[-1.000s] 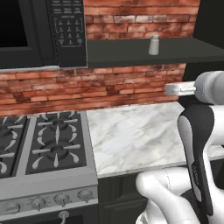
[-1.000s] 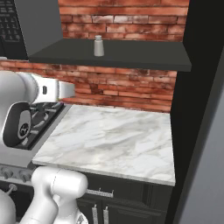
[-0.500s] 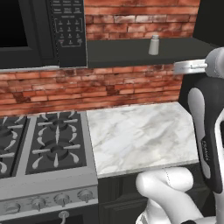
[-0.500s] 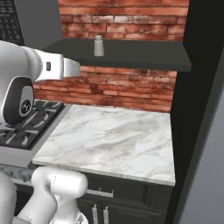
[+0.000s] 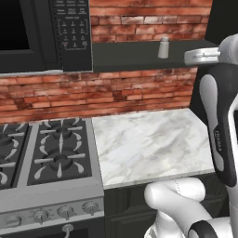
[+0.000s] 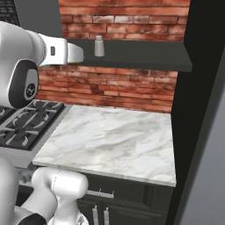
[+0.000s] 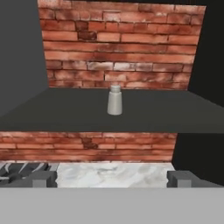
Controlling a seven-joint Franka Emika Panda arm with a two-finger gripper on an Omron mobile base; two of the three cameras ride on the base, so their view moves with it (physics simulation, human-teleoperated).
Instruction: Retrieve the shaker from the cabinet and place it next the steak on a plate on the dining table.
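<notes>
The shaker (image 7: 114,100) is seen upright on the black shelf (image 7: 131,116) of the cabinet, about mid-shelf, with the brick wall (image 7: 118,48) behind it.

In the hand view the gripper (image 7: 112,178) is level with the shelf's front edge, fingertips (image 7: 43,178) spread wide at 7 and 5 o'clock of the frame. The jaws are fully apart and nothing is held between them. The shaker sits at 12 o'clock from the gripper midpoint, centred between the fingers but well apart from them, further back on the shelf. No contact is seen.

In the left base view the shaker (image 5: 163,48) stands on the shelf (image 5: 139,56) at 10 o'clock from the white hand section (image 5: 202,56), near it but not touching. The microwave (image 5: 46,32) is at 9 o'clock of the shaker, further along the wall.

In the right base view the shaker (image 6: 99,46) is at 2 o'clock from the tip of the white hand section (image 6: 66,52), just beside it in the frame; the depth gap cannot be judged there.

Below the shelf, a marble counter (image 6: 110,140) is seen with the gas stove (image 5: 46,158) beside it.
</notes>
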